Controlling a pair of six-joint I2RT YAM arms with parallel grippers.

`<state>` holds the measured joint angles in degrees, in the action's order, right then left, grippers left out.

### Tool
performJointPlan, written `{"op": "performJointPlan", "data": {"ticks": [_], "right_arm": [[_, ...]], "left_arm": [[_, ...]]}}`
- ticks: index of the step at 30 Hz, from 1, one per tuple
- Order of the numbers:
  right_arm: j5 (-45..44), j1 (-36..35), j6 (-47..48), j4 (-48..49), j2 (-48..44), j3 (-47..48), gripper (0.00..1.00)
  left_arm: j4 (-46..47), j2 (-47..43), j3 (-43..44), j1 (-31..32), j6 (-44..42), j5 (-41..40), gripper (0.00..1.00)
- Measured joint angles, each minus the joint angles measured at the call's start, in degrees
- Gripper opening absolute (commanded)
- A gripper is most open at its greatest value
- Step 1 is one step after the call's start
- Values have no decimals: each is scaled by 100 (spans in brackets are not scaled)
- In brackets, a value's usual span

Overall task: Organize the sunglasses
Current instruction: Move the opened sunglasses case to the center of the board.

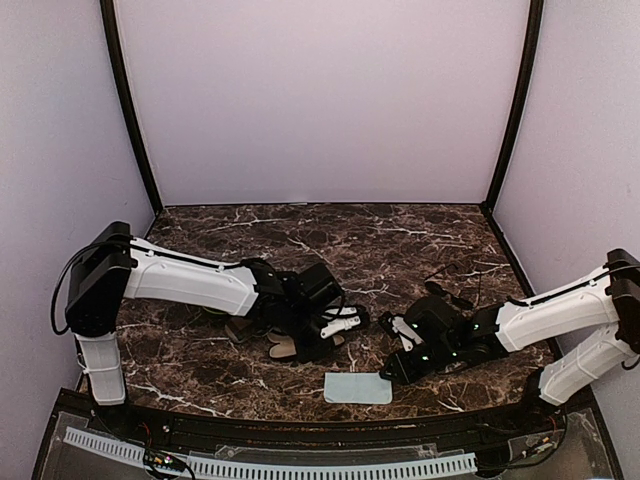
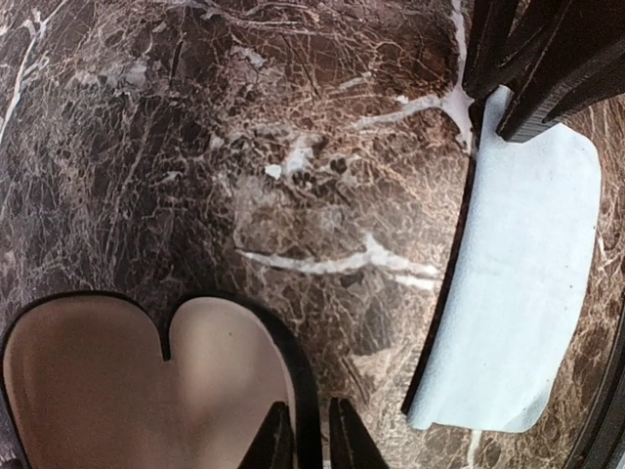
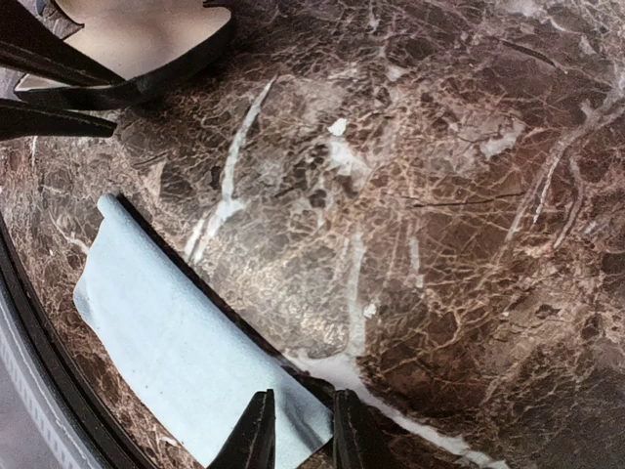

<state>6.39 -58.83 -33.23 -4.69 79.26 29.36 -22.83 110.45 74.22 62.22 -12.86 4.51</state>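
Note:
A pair of sunglasses (image 1: 447, 291) with thin black wire frames lies on the marble behind the right arm; neither wrist view shows it. My left gripper (image 2: 311, 437) is slightly open at the black rim of an open case (image 2: 107, 376) with a tan lining. From above, this case (image 1: 283, 347) lies under the left gripper (image 1: 301, 350). The right gripper (image 3: 298, 435) is partly open at a corner of the light blue cloth (image 3: 171, 342), whose edge stands slightly off the table. That cloth (image 1: 358, 388) lies near the front edge, with the right gripper (image 1: 392, 371) at its right side.
A dark brownish object (image 1: 238, 329) shows partly under the left forearm. The black front rail (image 1: 300, 425) runs just in front of the cloth. Purple walls close the table on three sides.

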Motion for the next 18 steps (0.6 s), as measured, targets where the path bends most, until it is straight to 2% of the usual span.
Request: {"op": "performJointPlan", "data": {"ticks": [4, 7, 18], "right_arm": [[0, 0, 4, 0, 0, 0, 22], [2, 2, 17, 0, 2, 0, 22], [-2, 2, 20, -48, -11, 9, 22]], "left_arm": [[0, 0, -2, -2, -136, 0, 32], [4, 0, -9, -2, -205, -17, 37], [31, -435, -310, -7, -144, -96, 47]]}}
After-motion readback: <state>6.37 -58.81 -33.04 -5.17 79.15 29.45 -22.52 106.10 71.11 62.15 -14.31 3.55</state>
